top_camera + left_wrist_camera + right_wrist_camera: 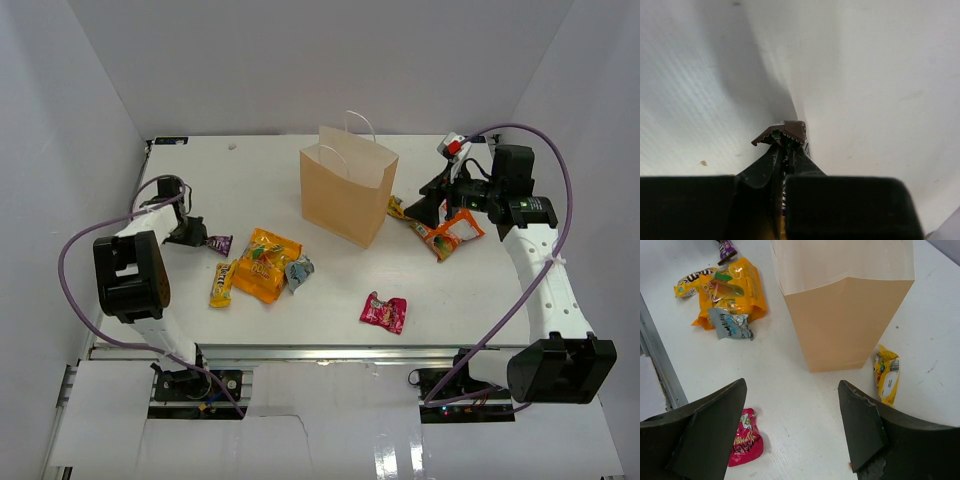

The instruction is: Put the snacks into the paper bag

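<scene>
White worktop (450,290), white walls (300,60). My left gripper (782,150) is clamped on only the crimped end of the small purple wrapper (782,132). I fear it slips free before reaching the tall tan paper bag (345,200) mid-worktop. My right gripper (791,390) gapes empty.

You get the top external view from above and behind the arms (130,280), looking down on the whole table (300,320), paper bag (345,195) at upper centre. The left wrist camera sits very close, looking along the left gripper (784,149) at the purple wrapper (782,131) mid-frame. The right wrist camera looks steeply down from higher, past the right gripper (792,390); it shares the bag, orange bags (735,290) and red packet (745,437) with the overhead.
</scene>
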